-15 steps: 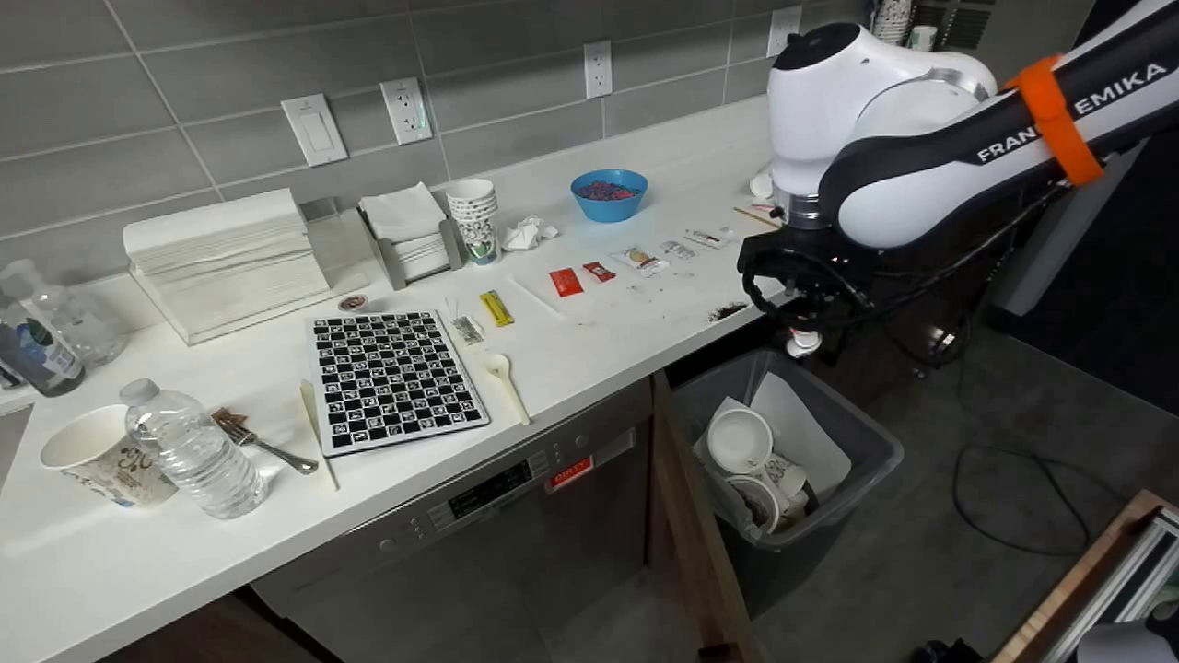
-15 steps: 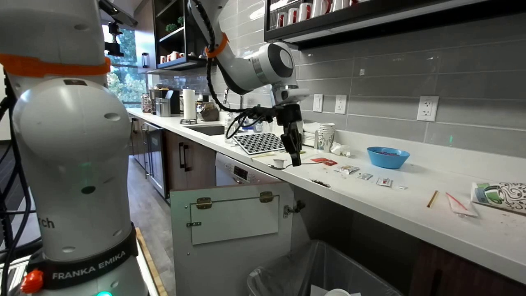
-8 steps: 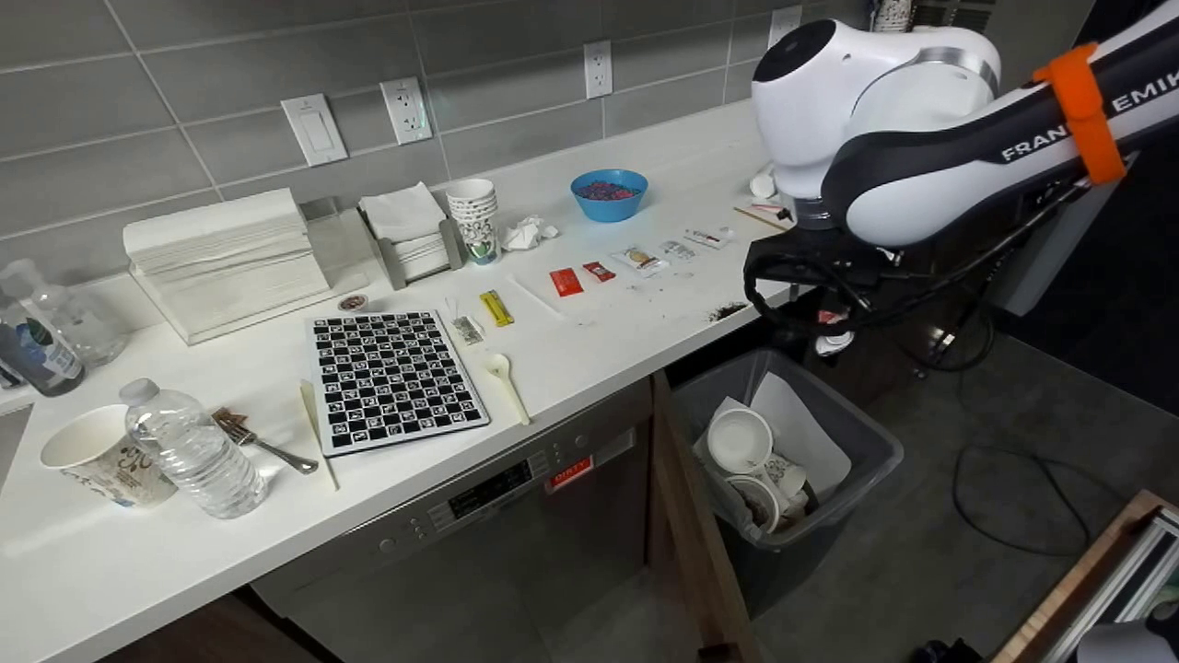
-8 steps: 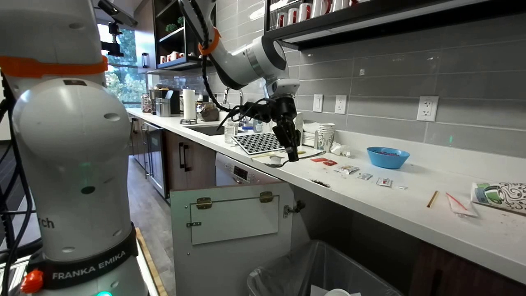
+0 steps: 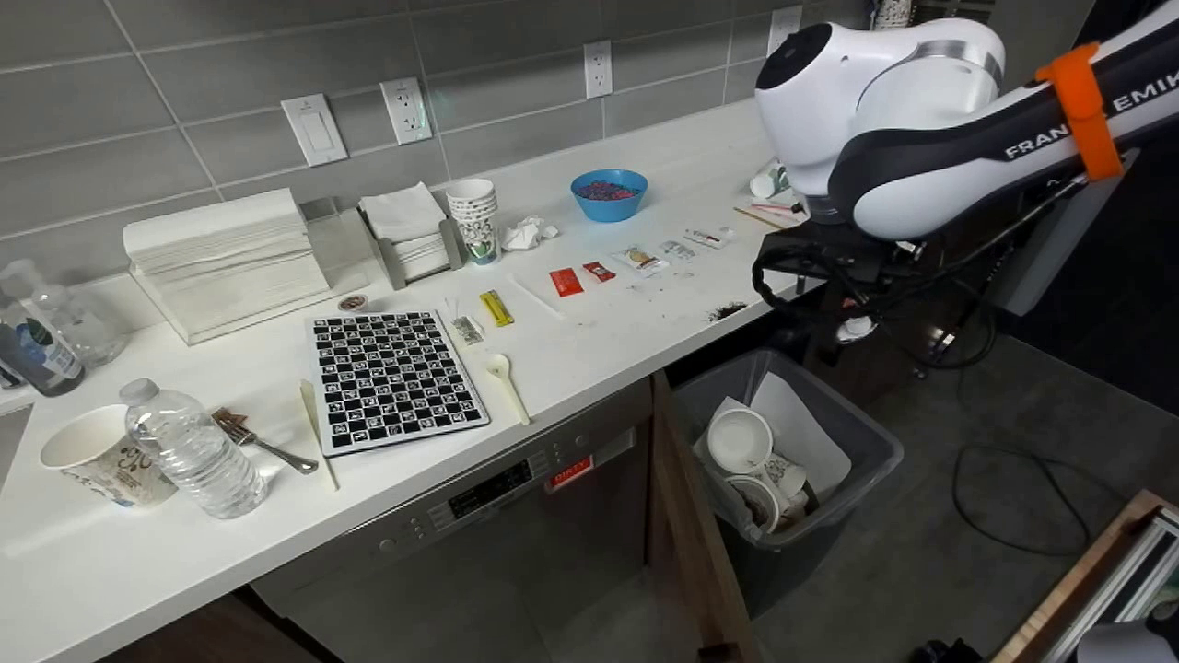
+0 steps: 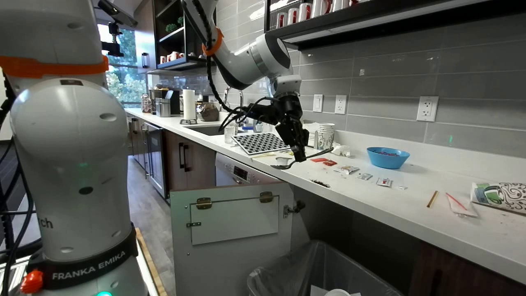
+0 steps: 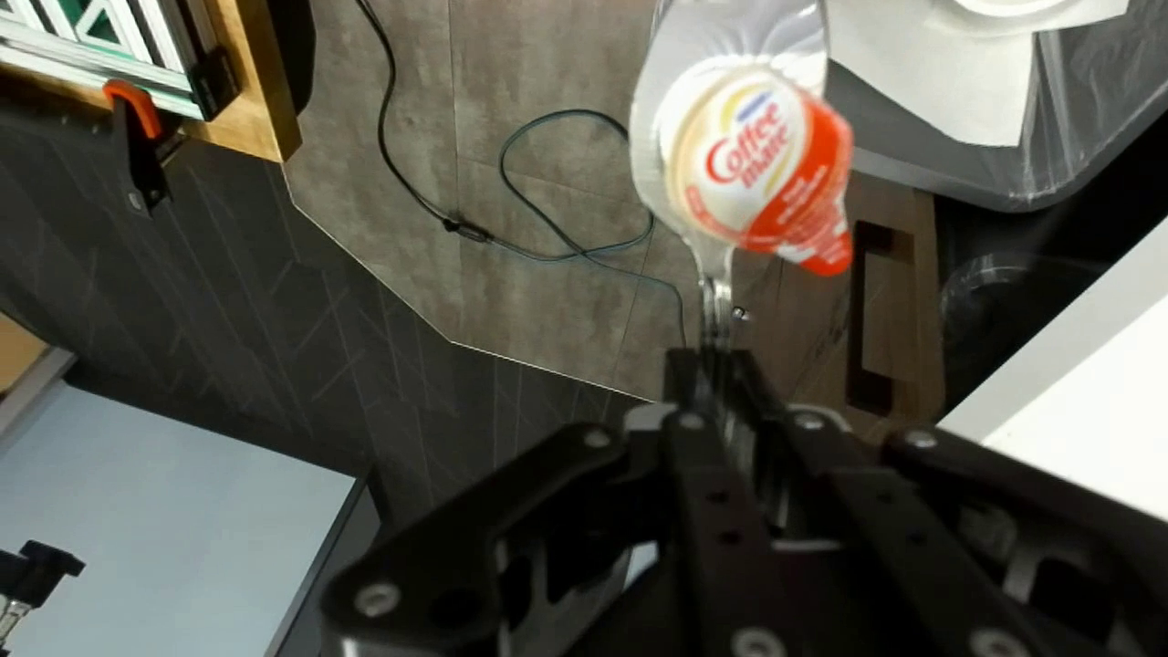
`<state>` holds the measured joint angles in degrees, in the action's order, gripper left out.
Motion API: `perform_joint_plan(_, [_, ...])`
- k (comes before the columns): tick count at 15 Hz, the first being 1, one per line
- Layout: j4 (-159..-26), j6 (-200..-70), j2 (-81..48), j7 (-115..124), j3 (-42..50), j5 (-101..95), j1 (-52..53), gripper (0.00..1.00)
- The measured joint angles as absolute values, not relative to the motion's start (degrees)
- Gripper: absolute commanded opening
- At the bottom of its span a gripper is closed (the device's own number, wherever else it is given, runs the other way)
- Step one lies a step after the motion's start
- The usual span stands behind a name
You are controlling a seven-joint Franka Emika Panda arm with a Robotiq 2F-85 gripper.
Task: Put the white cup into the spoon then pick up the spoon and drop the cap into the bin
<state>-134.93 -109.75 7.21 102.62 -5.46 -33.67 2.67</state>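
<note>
- Gripper (image 7: 714, 370): in the wrist view the jaws were pressed together on the handle of the spoon (image 7: 716, 310), pinching it.
- Spoon: in an exterior view its dark handle (image 6: 324, 152) ran past the fingertips (image 6: 301, 158); the wrist view showed the metal as silvery.
- White cup (image 7: 744, 151): sat in the bowl of the spoon, lid towards the wrist camera. Only the wrist view gave the print "Coffee mate" legibly. An exterior view showed its pale side (image 6: 282, 160); where an exterior view caught the lid (image 5: 857, 329), the spoon could not be made out.
- Bin (image 5: 783, 566): stood lower than the cup and apart from it; whether the cup was over the opening could not be told. An exterior view gave paper cups (image 5: 740, 440) and a white sheet (image 5: 815, 447) inside.
- Floor (image 7: 511, 310): bore a cable (image 7: 470, 232).
- Counter (image 5: 617, 345): blue bowl (image 5: 610, 210) and checkered board (image 5: 396, 378) appeared in both exterior views; a fork (image 5: 285, 456) lay near a water bottle (image 5: 198, 451) in an exterior view.
- Shelf (image 6: 370, 13): held mugs (image 6: 305, 11), in an exterior view.
</note>
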Motion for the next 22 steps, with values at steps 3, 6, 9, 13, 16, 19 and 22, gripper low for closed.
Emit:
perform_joint_plan(3, [-134.50, -108.53, 6.92, 103.96, -5.36, -34.98, 1.75, 0.03])
perform_joint_plan(6, [-132.88, -105.46, 6.08, 104.44, -5.05, -35.61, 1.17, 0.03])
perform_joint_plan(9, [-130.79, -102.66, 4.72, 104.44, -4.48, -35.68, 0.70, 0.03])
perform_joint_plan(13, [-127.42, -97.63, 2.37, 104.37, -3.93, -36.60, 0.56, 0.03])
perform_joint_plan(16, [-124.63, -93.47, 0.31, 104.06, -3.89, -37.44, 0.60, 0.03])
perform_joint_plan(19, [-121.87, -90.31, -2.05, 103.58, -3.89, -38.36, 0.69, 0.03])
perform_joint_plan(22, [-119.53, -87.60, -4.19, 103.31, -3.87, -39.25, 0.90, 0.03])
